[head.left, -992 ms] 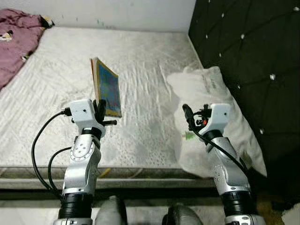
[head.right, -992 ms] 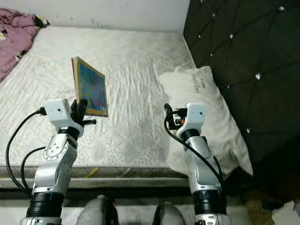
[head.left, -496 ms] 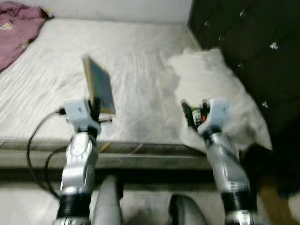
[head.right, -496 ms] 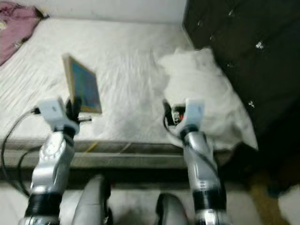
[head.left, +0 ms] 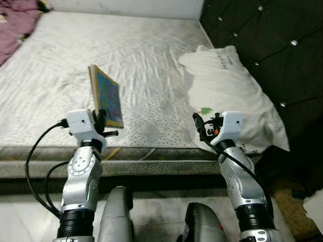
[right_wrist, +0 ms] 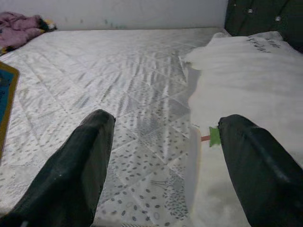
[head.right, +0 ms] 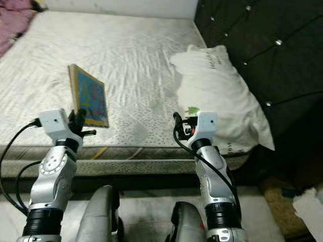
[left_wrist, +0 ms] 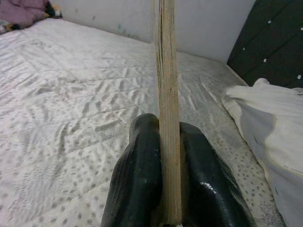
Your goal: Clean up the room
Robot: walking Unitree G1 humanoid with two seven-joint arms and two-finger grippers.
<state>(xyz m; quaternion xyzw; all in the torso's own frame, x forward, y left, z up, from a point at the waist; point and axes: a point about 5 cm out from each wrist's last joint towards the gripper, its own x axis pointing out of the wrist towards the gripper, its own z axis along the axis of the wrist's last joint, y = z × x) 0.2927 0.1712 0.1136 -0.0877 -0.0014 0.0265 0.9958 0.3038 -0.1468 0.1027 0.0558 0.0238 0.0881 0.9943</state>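
My left gripper [head.left: 101, 119] is shut on a thin book [head.left: 106, 95] with a blue, colourful cover, holding it upright by its lower edge above the near part of the bare mattress [head.left: 136, 55]. In the left wrist view the book's page edge [left_wrist: 166, 94] stands between the two black fingers [left_wrist: 137, 184]. My right gripper [head.left: 199, 124] is open and holds nothing, hovering over the mattress front edge beside a white pillow [head.left: 229, 96]. In the right wrist view its fingers [right_wrist: 75, 175] stand wide apart, with the pillow [right_wrist: 246, 75] just beyond.
A black tufted headboard [head.left: 272, 45] rises to the right of the pillow. Purple bedding [head.left: 12, 22] lies bunched at the far left of the mattress. A white wall [head.left: 126, 6] runs behind the bed. The mattress front edge [head.left: 151, 164] is near my legs.
The whole view has shifted as the camera moved back from the bed; the mattress front edge now sits nearer my arms. The left gripper still holds the book and the right stays open.
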